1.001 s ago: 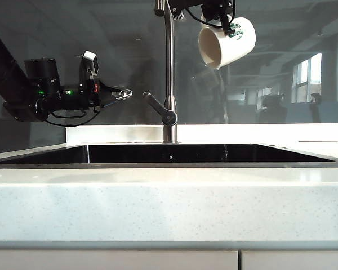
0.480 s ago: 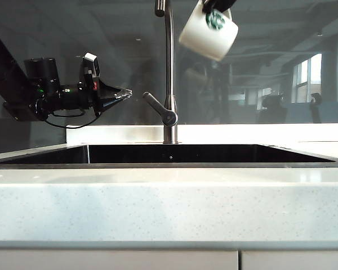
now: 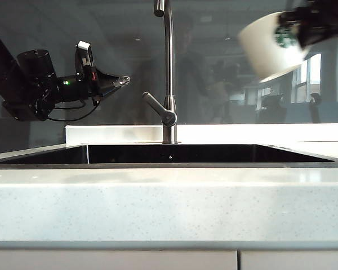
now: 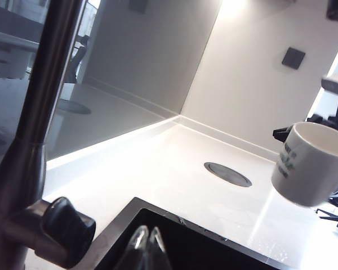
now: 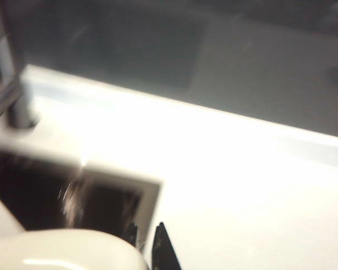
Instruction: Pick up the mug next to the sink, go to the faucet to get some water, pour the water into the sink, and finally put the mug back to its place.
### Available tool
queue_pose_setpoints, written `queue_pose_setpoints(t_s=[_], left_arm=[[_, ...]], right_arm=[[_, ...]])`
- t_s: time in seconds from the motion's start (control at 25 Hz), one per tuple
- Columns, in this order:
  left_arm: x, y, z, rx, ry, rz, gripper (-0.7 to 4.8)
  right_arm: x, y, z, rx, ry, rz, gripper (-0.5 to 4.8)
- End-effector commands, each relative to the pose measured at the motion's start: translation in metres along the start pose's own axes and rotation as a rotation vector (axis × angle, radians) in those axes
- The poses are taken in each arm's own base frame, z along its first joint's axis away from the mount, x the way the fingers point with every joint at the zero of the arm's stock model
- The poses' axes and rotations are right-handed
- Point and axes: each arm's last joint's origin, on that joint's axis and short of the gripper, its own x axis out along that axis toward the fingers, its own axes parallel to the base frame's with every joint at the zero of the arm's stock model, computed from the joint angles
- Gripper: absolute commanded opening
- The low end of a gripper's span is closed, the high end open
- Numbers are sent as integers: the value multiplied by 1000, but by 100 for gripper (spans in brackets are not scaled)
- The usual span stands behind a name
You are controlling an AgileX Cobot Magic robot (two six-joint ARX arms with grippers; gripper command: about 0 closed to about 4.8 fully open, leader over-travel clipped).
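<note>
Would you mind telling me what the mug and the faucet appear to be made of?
The mug, held by the right gripper, looks like glazed white ceramic: smooth, thick-walled, printed green logo. The faucet looks like brushed steel: grey, satin sheen, soft reflections.

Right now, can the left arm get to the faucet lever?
Probably yes. The left gripper, shut, hovers level just left of the faucet, its lever slightly below with nothing between. The mug is off right.
</note>
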Motion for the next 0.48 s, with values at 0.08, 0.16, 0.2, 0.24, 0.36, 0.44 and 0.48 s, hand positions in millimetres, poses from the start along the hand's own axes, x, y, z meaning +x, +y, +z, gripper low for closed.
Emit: queue_pose_setpoints(t_s=[0.08,0.16,0.2,0.24,0.36,0.44,0.48], left_arm=[[3,-3,3,14,-6,-10,-6],[6,-4,2,-13,-4,-16,-6],[6,-4,2,-13,-4,-16,-6],[7,-4,2,-12,-4,-17,-6],[8,-5,2,-12,-4,-19,-6],[8,-5,2,-13,-4,-19,-6],[8,-5,2,-13,-4,-19,-6]], right_arm=[[-14,-34,-46,161,-163,-68,-5],[-17,-49,-79,163,-198,-112,-5],[-17,-54,-86,163,-205,-129,-5],[-17,-57,-91,164,-207,-144,-5],[-13,-65,-104,168,-183,-135,-5],[-6,-71,-114,167,-176,-84,-5],[-3,-71,-118,167,-174,-80,-5]])
